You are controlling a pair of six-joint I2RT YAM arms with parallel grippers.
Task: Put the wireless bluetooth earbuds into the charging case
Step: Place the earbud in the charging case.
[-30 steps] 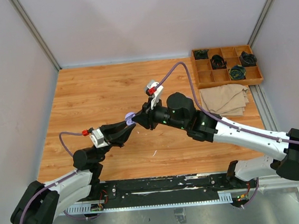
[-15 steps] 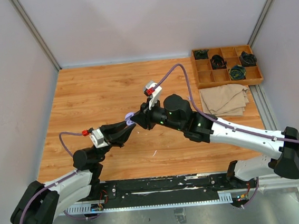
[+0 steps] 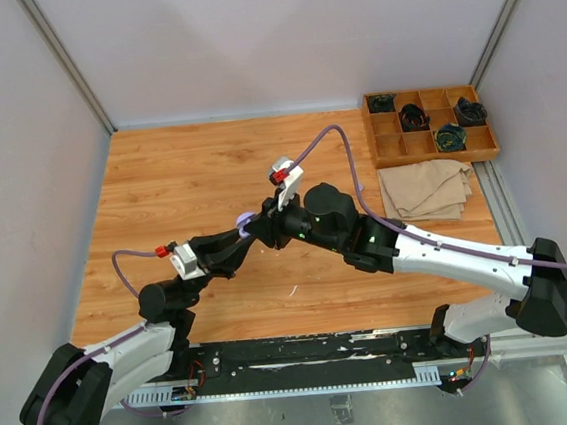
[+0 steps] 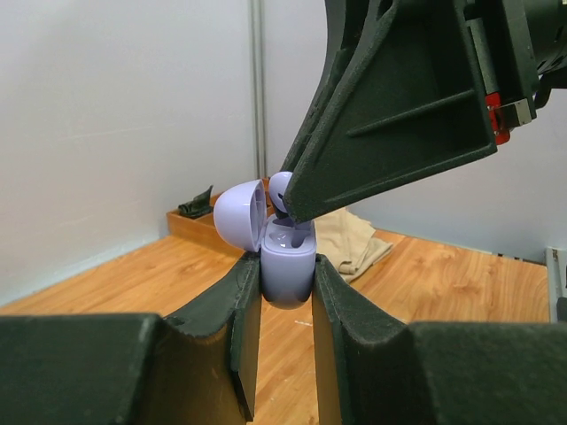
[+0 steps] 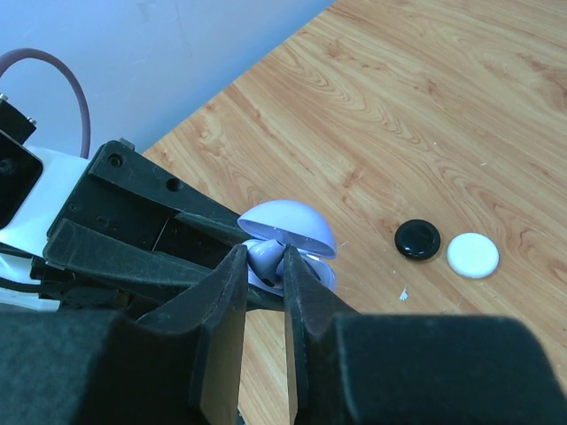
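Observation:
My left gripper [image 4: 286,266] is shut on the body of a lilac charging case [image 4: 288,279], holding it above the table with its domed lid [image 4: 239,217] swung open to the left. My right gripper [image 5: 263,255] is shut on a lilac earbud [image 5: 266,263]. That earbud [image 4: 280,188] hangs just over the case's open wells, at the tip of the right finger [image 4: 390,115]. From overhead the two grippers meet at the case [image 3: 245,220], mid-table. Whether the earbud touches the well cannot be told.
A small black round case [image 5: 417,239] and a white one [image 5: 472,255] lie on the wooden tabletop below. A wooden compartment tray [image 3: 429,125] with dark items stands at the back right. A folded beige cloth [image 3: 425,189] lies in front of it.
My right arm has shifted a little left, bringing the earbud closer over the open case. The left arm and the case have stayed still.

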